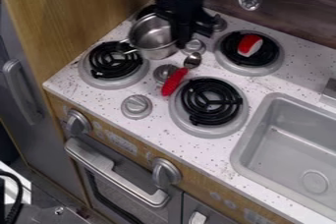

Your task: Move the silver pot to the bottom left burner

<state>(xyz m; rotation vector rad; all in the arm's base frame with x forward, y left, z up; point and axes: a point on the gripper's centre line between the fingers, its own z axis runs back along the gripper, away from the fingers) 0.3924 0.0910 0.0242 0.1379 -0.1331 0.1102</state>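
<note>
Silver pot [152, 39] at the gripper [183, 40], near bottom left burner [113, 66]

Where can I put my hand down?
On the white counter, between the burner with the red-and-white toy and the sink, or inside the sink. It's crowded around the pot, spoon and knobs.

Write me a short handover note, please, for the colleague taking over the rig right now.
Gripper: at the right side of the silver pot; I can't tell whether it has hold of it.
Pot: in front of the back left burner, its handle reaching over the bottom left burner.
Done: the pot is beside its target, not on it.
Left: set the pot on the bottom left burner, then let go and back off.
</note>
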